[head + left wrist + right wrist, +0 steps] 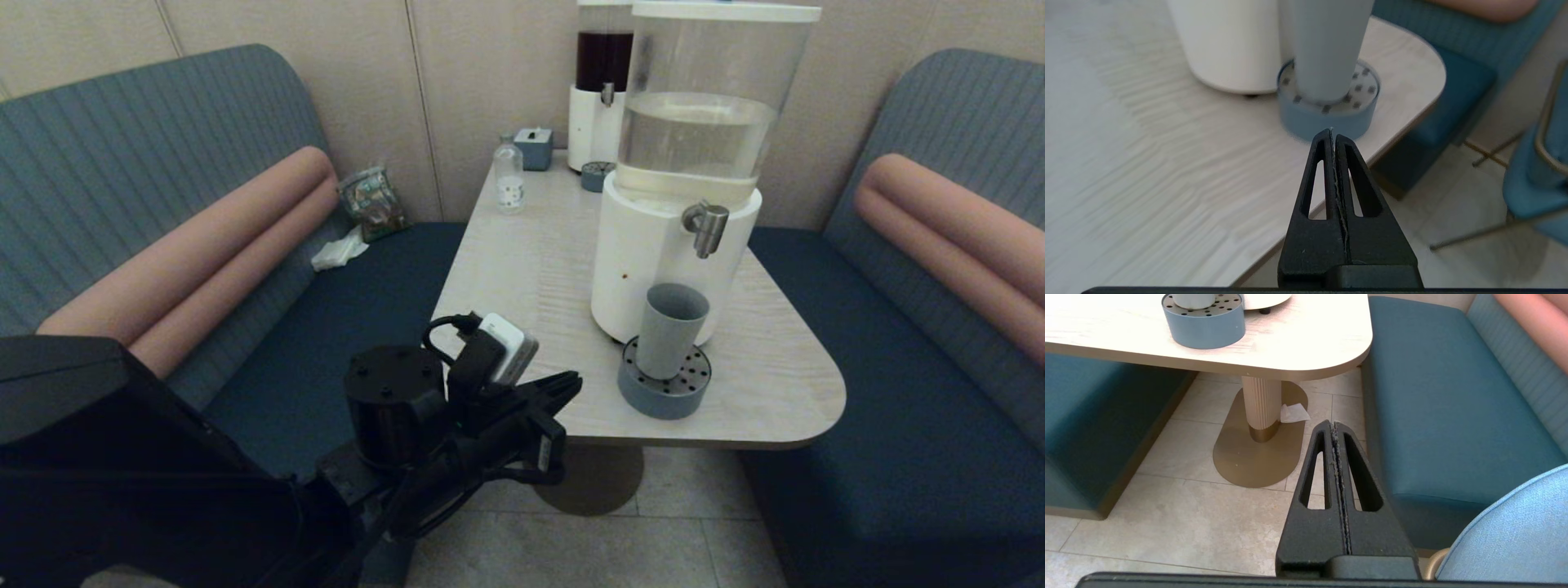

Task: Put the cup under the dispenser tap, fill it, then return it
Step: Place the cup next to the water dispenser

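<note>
— Where's the left claw [567, 384]?
— At the bench's [531, 269] near edge, pressed fully together, gripping nothing. The cup [669, 328] stands upright to its right, apart from it, on the perforated drip tray [663, 390], below the dispenser tap [707, 227].
— And the right claw [1334, 425]?
— Low beside the bench, over the tiled floor [1180, 514], its fingers also pressed together and empty.
— The room?
— Blue booth seats [882, 392] on both sides, beige wall behind.

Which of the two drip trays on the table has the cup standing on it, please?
The near drip tray, below the dispenser tap, carries the cup; the far tray is bare.
</note>
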Controlling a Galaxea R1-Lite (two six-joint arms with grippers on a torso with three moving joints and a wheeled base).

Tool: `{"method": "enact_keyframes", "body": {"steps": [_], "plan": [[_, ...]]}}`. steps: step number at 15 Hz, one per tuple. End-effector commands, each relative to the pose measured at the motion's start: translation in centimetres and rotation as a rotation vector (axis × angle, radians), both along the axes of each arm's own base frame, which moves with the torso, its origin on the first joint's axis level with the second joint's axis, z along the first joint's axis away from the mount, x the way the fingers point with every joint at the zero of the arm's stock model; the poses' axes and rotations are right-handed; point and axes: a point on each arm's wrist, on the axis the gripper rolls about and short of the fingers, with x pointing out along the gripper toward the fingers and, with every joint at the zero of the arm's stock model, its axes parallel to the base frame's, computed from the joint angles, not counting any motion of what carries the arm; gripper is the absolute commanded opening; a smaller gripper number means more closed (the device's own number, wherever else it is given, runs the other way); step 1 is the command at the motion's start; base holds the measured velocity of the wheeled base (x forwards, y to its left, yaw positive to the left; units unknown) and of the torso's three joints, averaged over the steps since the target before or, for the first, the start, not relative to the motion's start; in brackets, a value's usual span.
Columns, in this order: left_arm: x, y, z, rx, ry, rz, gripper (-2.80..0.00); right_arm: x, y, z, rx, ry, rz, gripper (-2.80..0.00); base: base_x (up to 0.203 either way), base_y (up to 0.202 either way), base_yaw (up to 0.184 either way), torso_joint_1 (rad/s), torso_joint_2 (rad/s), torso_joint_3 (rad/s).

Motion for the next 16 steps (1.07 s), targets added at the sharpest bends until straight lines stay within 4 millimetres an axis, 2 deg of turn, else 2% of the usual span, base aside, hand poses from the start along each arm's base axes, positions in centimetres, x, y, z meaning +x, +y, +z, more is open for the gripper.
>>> {"method": "enact_keyframes", "body": {"steps": [1,5,6,12,16], "plan": [[0.0,-1.3,-0.3,-0.006,-0.005,-0.004,-2.8,0.0,0.0,0.0,0.0,0.002,0.0,-2.8,0.0,0.0,0.0,0.0,0.0,0.0],[-0.4,-3.3,-0.2,-0.02,-0.016,0.022,-2.8,0.0,0.0,0.0,0.0,0.002,0.0,-2.8,0.0,0.0,0.0,0.0,0.0,0.0],[-0.5,-3.4,0.0,-0.03,-0.02,0.022,0.0,0.0,0.0,0.0,0.0,0.002,0.0,-2.8,0.0,0.0,0.0,0.0,0.0,0.0],[-2.1,-4.7,0.3,-0.072,0.006,0.004,0.0,0.0,0.0,0.0,0.0,0.002,0.0,-2.8,0.0,0.0,0.0,0.0,0.0,0.0],[-2.3,-5.6,-0.9,-0.043,0.02,-0.018,0.0,0.0,0.0,0.0,0.0,0.002,0.0,-2.8,0.0,0.0,0.0,0.0,0.0,0.0]]}}
